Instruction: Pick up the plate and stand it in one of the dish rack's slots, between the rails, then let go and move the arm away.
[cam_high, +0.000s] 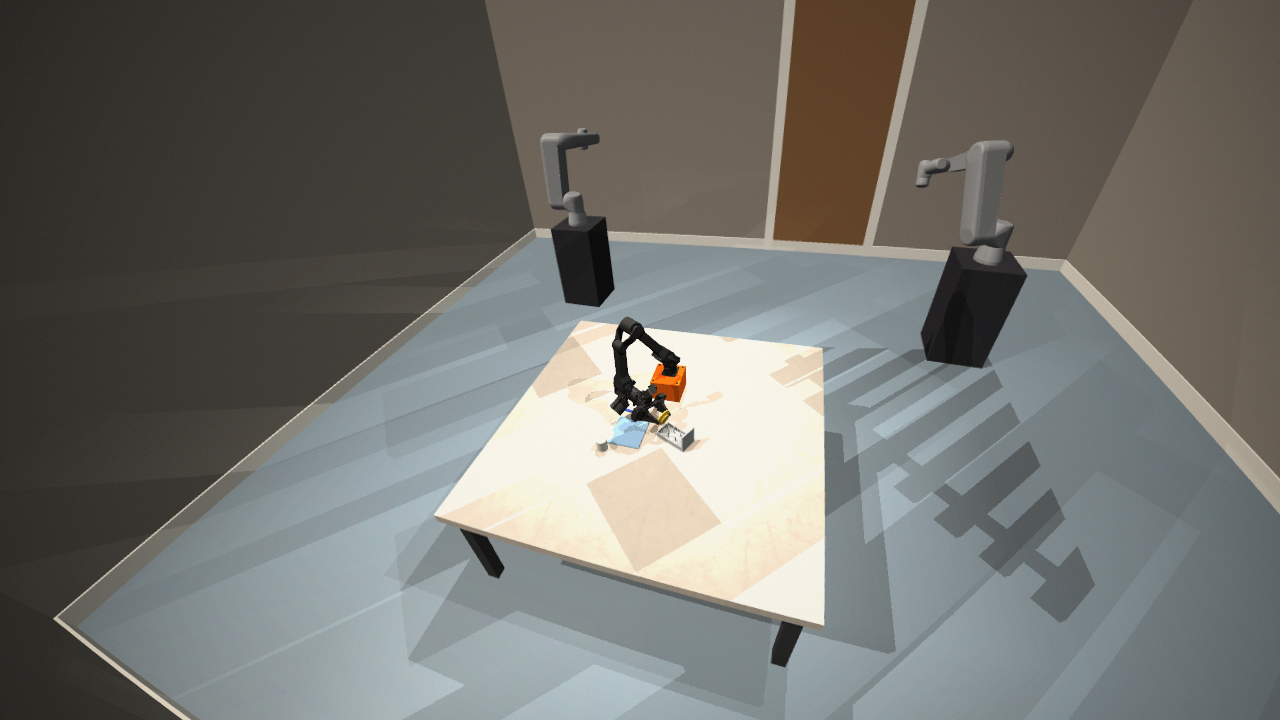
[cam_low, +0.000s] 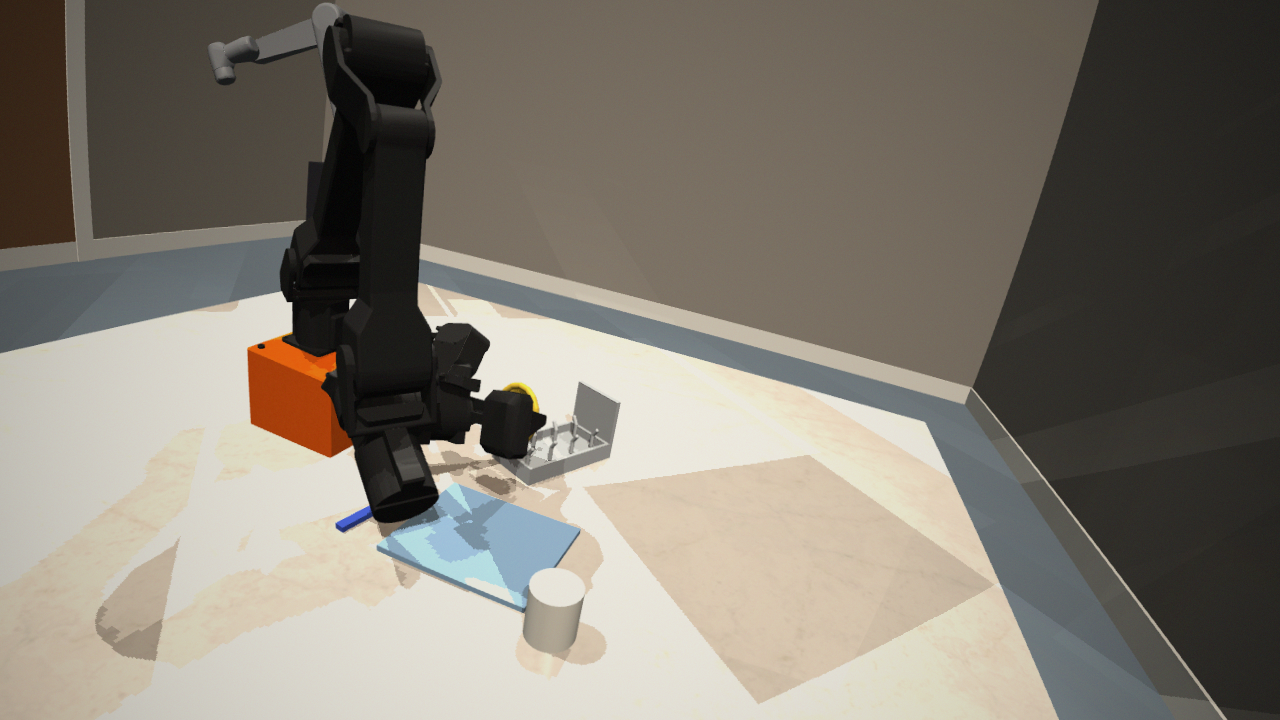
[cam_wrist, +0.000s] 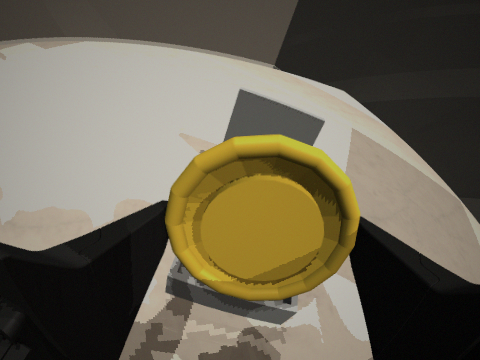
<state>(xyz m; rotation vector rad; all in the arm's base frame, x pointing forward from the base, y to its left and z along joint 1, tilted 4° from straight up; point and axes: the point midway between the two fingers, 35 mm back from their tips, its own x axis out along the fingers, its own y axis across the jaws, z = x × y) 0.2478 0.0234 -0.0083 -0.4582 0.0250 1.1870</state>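
Observation:
The yellow round plate (cam_high: 663, 416) (cam_low: 519, 386) (cam_wrist: 262, 230) is held by its rim, one finger on each side, with its face toward the wrist camera. My gripper (cam_wrist: 262, 219) is shut on it. In the exterior view the plate looks steeply tilted, partly hidden behind a black finger, near the left end of the rack. The grey dish rack (cam_high: 677, 437) (cam_low: 567, 465) (cam_wrist: 230, 301) stands on the table, with thin upright rails and a tall end panel (cam_low: 597, 407) (cam_wrist: 275, 117). In the wrist view the plate covers most of the rack, rails included. The exact gap between plate and rack cannot be told.
A light blue flat board (cam_high: 629, 433) (cam_low: 528, 528) lies beside the rack. A white cylinder (cam_high: 601, 445) (cam_low: 550, 617) stands at its corner. A blue bar (cam_low: 351, 520) is partly hidden by the arm. The orange base block (cam_high: 667, 385) (cam_low: 286, 402) carries my arm.

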